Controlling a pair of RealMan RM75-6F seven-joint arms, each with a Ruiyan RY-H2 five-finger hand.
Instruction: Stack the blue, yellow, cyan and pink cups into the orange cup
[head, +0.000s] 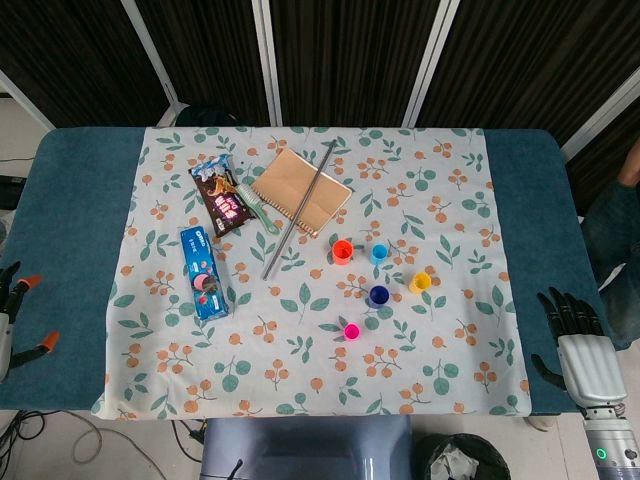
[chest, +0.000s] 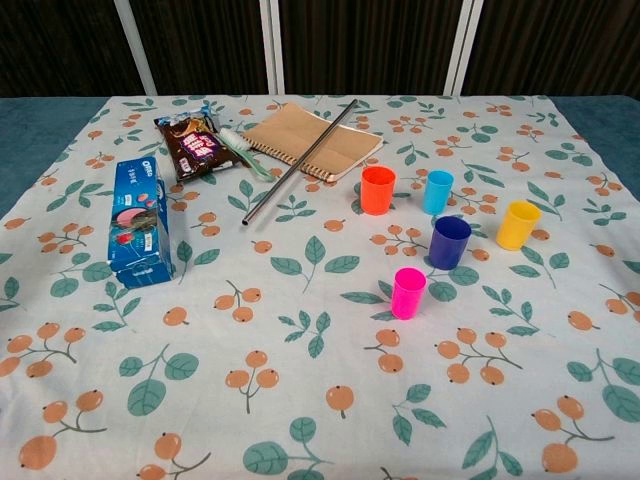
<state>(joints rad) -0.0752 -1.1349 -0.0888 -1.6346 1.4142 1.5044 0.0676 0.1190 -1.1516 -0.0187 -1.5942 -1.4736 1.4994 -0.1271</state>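
Observation:
Five small cups stand upright and apart on the floral cloth. The orange cup (head: 342, 250) (chest: 377, 190) is furthest left, the cyan cup (head: 378, 253) (chest: 437, 192) just to its right. Closer to me are the blue cup (head: 378, 295) (chest: 449, 242), the yellow cup (head: 420, 282) (chest: 518, 224) and the pink cup (head: 351, 331) (chest: 408, 292). My right hand (head: 578, 345) is held above the table's right edge, fingers spread, holding nothing. My left hand (head: 14, 318) shows only partly at the left edge, empty with its fingers apart. Neither hand appears in the chest view.
A blue biscuit box (head: 203, 271) (chest: 138, 222) lies left of centre. Behind it are a brown snack pack (head: 220, 196) (chest: 193, 145), a toothbrush (head: 256, 208), a brown notebook (head: 301, 191) (chest: 314, 142) and a long metal rod (head: 300, 208) (chest: 298, 163) lying diagonally.

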